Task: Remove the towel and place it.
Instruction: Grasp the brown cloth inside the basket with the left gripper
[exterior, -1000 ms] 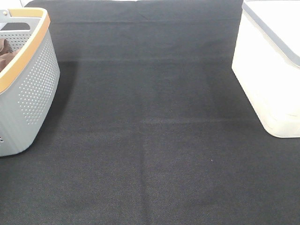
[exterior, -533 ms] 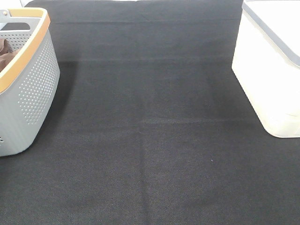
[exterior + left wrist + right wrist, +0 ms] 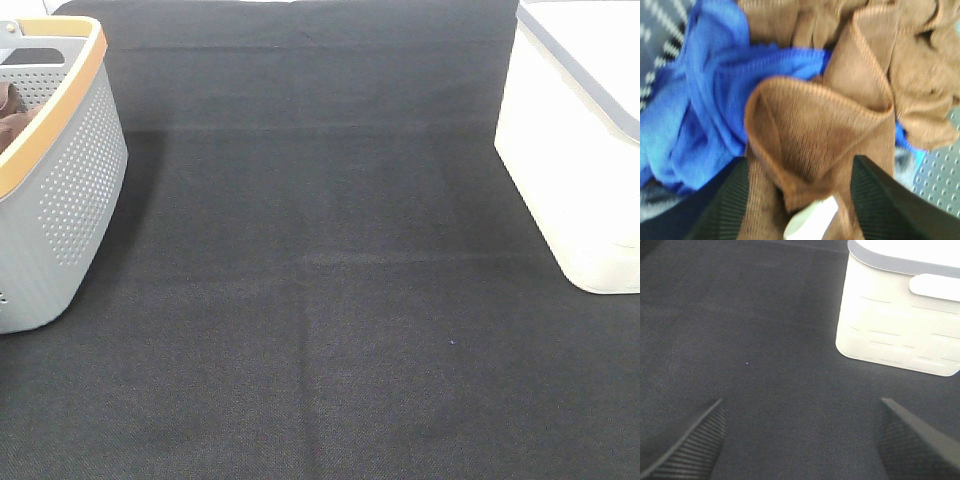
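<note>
Nothing shifts in the high view since the earlier frames; both arms are out of that view.

Left gripper (image 3: pixel 800 200) is inside the grey basket (image 3: pixel 70 180), jaws spread wide either side of a raised fold of the towel (image 3: pixel 830 135); the fold fills the gap, and firm pinching cannot be confirmed. The white tag (image 3: pixel 812 220) lies between the fingers. The towel lies crumpled on a blue cloth (image 3: pixel 705 110) in the basket. Right gripper (image 3: pixel 800 435) hangs with jaws apart, holding nothing, over the black table cover (image 3: pixel 320 300), near the white bin (image 3: pixel 895 325).
</note>
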`<state>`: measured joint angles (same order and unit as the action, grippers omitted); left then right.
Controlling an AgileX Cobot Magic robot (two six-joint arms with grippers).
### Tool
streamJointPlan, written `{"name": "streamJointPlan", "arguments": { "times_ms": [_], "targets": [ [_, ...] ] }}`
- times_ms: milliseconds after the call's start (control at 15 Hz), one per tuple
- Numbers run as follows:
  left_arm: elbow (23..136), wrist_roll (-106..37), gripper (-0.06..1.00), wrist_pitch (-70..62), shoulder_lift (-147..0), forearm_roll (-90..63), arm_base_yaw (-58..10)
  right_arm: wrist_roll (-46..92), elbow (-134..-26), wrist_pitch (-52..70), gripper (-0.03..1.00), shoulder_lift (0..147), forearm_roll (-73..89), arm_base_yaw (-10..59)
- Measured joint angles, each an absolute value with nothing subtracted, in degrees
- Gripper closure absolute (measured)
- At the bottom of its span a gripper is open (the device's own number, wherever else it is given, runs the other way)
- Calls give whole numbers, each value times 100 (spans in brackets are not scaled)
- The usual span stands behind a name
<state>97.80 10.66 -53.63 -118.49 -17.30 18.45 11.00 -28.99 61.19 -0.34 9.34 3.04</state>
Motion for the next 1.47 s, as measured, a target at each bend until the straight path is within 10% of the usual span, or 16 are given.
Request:
{"name": "streamJointPlan", "arguments": {
  "times_ms": [933, 1467],
  "targets": [
    [9815, 1049, 43, -5220, -12066, -1782, 1845, 1100, -2899, 6113, 20, -34, 934, 304],
    [9820, 911, 93, -5220, -12066, -1782, 1845, 1100, -2899, 6113, 20, -34, 934, 304]
  ]
}}
